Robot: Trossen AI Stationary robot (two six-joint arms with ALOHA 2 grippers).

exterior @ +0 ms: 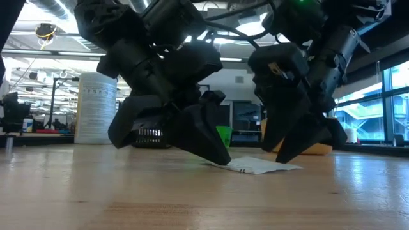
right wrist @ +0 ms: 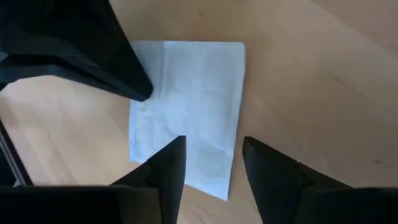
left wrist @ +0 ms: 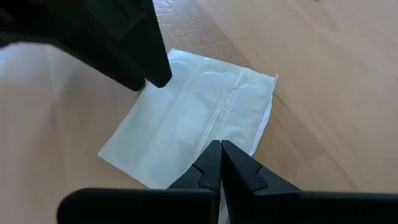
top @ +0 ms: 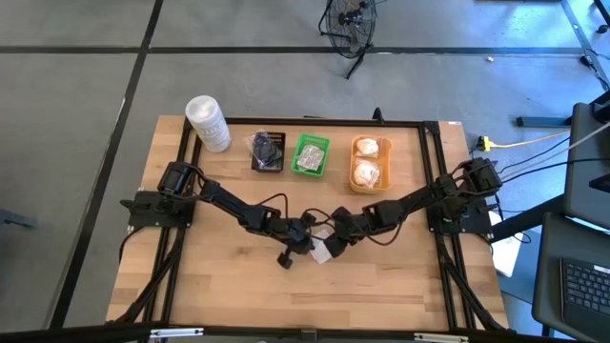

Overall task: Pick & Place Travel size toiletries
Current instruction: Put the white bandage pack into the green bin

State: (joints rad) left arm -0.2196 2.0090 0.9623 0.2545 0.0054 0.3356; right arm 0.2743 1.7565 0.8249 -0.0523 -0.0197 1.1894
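Note:
A flat white square sachet point(top: 322, 250) lies on the wooden table between my two grippers, near the table's middle. My left gripper point(left wrist: 221, 163) is shut, and its tips come down on the sachet point(left wrist: 193, 118) at one edge. My right gripper point(right wrist: 211, 158) is open over the opposite edge of the sachet point(right wrist: 199, 93). One of its fingers point(right wrist: 168, 168) is above the sachet and the other point(right wrist: 267, 177) above bare wood beside it. In the low view the left gripper point(exterior: 220, 158) slants down onto the sachet point(exterior: 255, 166), and the right gripper point(exterior: 291, 153) stands at the sachet's right end. My left gripper presses its shut fingertips point(left wrist: 211, 163) down on the sachet's edge strip point(left wrist: 186, 168), slanting down from the table's left. The sachet lies flat on the wood under them. My right gripper: whether its fingertips touch the sachet or the table, I cannot tell.
Along the far edge stand a tall white tub point(top: 208, 122), a black tray point(top: 269, 151), a green tray point(top: 311, 155) and an orange tray point(top: 371, 162) with white bundles. Black frame rails point(top: 435, 171) border the table. Bare wood lies toward the near edge.

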